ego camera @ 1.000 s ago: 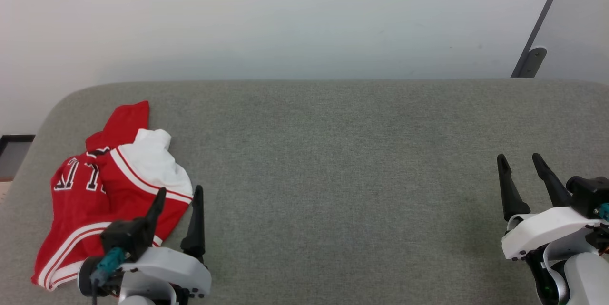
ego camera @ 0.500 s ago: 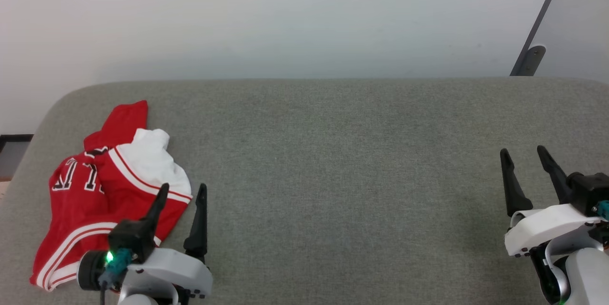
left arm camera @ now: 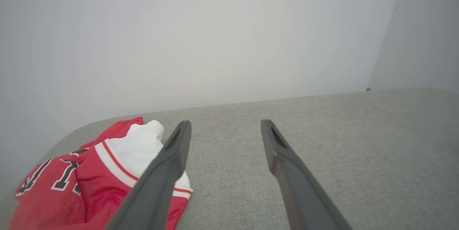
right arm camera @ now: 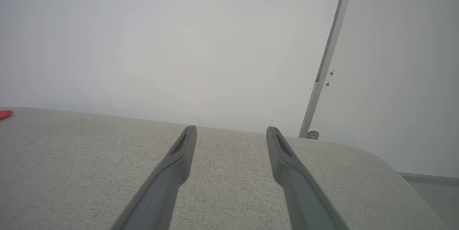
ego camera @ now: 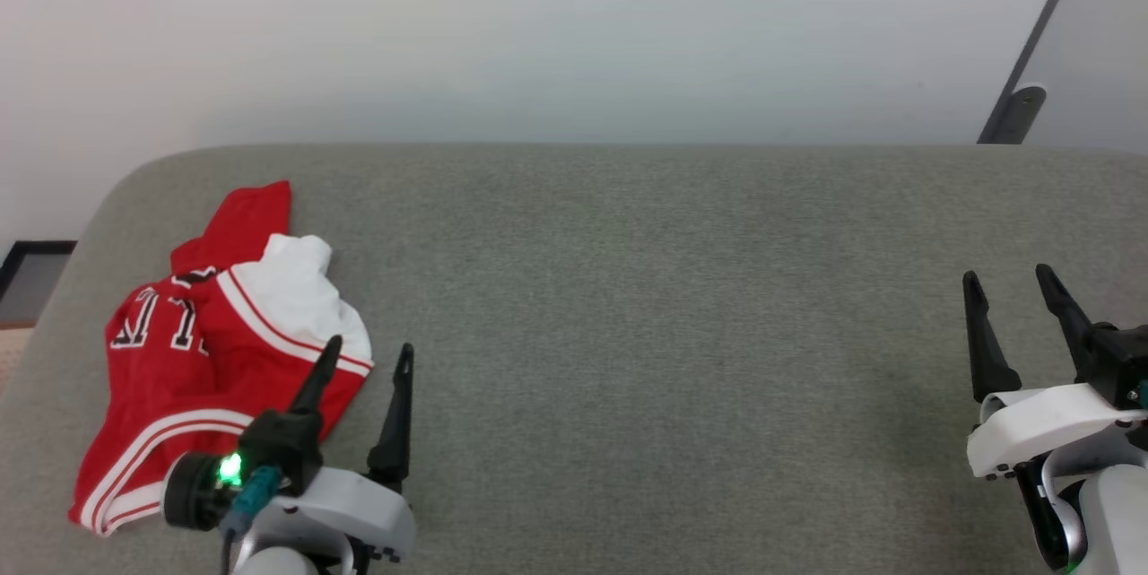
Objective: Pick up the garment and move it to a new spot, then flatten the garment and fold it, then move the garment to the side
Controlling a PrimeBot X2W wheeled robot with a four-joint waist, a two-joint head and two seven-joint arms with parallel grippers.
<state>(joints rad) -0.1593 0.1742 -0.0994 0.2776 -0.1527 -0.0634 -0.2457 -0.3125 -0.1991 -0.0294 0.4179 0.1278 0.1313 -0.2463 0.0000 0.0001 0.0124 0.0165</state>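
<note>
The grey fabric-covered desk [ego camera: 628, 333] spans my frame. The crumpled red-and-white basketball jersey [ego camera: 179, 378] lies lower left. My left end effector [ego camera: 369, 344], spread wide, is poised over its right edge, apparently to grasp it; the right end effector [ego camera: 1006, 272], also wide, sits lower right.

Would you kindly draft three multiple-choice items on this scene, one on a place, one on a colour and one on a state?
1. Where on the grey surface does the garment lie? A centre; B left end; C right end.
2. What colour is its sleeve piece? A white; B blue; C yellow.
3. How is the left end effector? A shut on cloth; B shut, empty; C open, empty.
Key: B, it lies crumpled by the left edge; A, white cloth beside red; C, fingers apart, nothing gripped between them.
</note>
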